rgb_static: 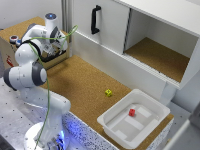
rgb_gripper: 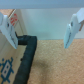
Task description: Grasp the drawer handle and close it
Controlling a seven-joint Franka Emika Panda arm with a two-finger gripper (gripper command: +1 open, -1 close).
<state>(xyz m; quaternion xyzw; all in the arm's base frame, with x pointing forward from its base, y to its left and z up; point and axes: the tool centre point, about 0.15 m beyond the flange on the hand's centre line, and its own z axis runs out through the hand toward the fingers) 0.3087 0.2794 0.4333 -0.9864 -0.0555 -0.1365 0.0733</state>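
Note:
In the exterior view the drawer [rgb_static: 56, 59] is a shallow tan wooden tray that sticks out of a small brown box [rgb_static: 9, 46] with coloured round buttons at the far left. My gripper [rgb_static: 56, 46] hangs just over the drawer's outer end. In the wrist view my gripper [rgb_gripper: 40, 30] is open, with both fingertips [rgb_gripper: 72, 31] spread wide. A dark bar, which looks like the drawer handle [rgb_gripper: 27, 55], runs along tan wood with a blue pattern [rgb_gripper: 7, 66]. It lies beside one finger, not between the two. The handle is hidden by the arm in the exterior view.
A large white cabinet has a long black vertical door handle [rgb_static: 95, 19] and a cork-lined compartment [rgb_static: 157, 55]. The cork tabletop [rgb_static: 80, 80] carries a yellow cube [rgb_static: 108, 92]. A white tray [rgb_static: 150, 122] at the exterior view's right holds a red cube [rgb_static: 132, 112].

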